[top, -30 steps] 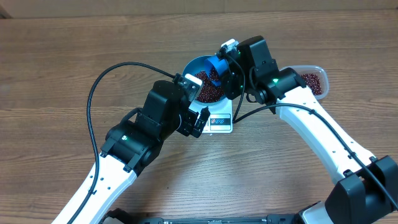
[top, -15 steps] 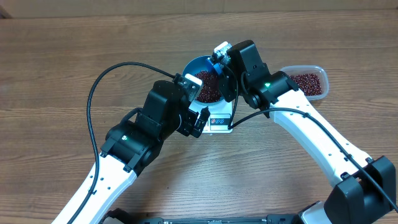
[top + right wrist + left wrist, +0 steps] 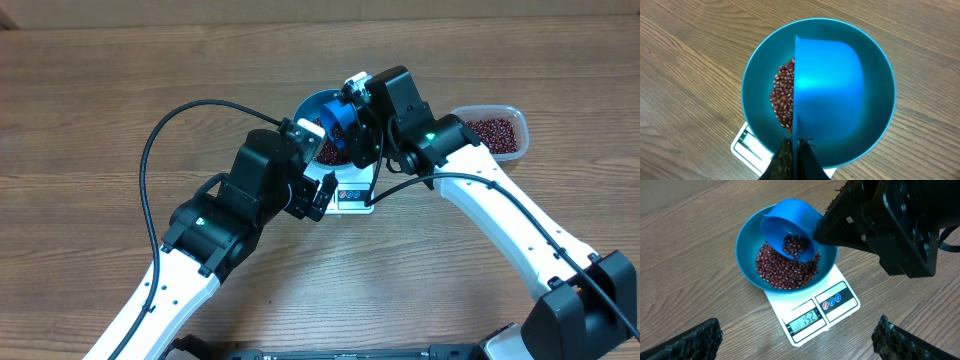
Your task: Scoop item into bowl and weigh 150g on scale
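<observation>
The deep blue bowl stands on the white scale, whose display reads 152. Dark red-brown beans cover the bowl's bottom. A small blue scoop hangs tilted over the bowl with some beans in it. My right gripper is shut on the scoop's thin handle, and from its own view the scoop hides half of the bowl. My left gripper stands open in front of the scale, holding nothing. From above, the scoop sits over the bowl.
A clear plastic tub with more beans stands at the right, behind the right arm. The left arm reaches in from the lower left, its black cable looping over the wooden table.
My right arm has shifted only slightly, keeping the scoop over the bowl. The left arm has stayed still.
</observation>
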{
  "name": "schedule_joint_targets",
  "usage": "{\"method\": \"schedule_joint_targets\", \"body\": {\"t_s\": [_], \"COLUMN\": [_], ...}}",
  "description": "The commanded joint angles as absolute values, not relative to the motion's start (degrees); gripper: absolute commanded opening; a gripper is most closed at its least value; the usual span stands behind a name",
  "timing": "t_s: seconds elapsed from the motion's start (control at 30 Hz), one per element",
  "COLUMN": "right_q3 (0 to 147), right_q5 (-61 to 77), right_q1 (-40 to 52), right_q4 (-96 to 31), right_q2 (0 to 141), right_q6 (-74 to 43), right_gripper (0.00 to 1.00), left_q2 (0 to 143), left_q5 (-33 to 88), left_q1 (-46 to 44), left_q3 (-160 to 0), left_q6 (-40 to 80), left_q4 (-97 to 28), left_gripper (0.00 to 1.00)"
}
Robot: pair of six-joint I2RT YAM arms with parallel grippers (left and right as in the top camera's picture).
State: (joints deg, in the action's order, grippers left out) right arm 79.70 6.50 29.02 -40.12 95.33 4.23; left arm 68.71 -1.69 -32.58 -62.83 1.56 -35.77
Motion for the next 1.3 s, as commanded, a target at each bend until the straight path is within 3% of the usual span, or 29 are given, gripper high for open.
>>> {"method": "schedule_joint_targets", "body": {"t_s": [0.0,1.27], "right_q3": [79.9,79.9], "right_q5": [7.8,6.1], "right_q1": [29.2,29.2], "right_q4": [-40.0,-36.9], "right_q2": [95.2,97.6], "right_q6": [2.8,3.0], "right_gripper": [0.04,0.04], "left_q2": [68.8,68.8], "left_q5": [-1.4,-1.4], "left_q1": [-32.4,-32.4], "left_q3": [-64.3,-64.3], "left_q6": [1.7,1.7], "left_q4": [-35.6,-35.5], "left_gripper": [0.99,0.99]}}
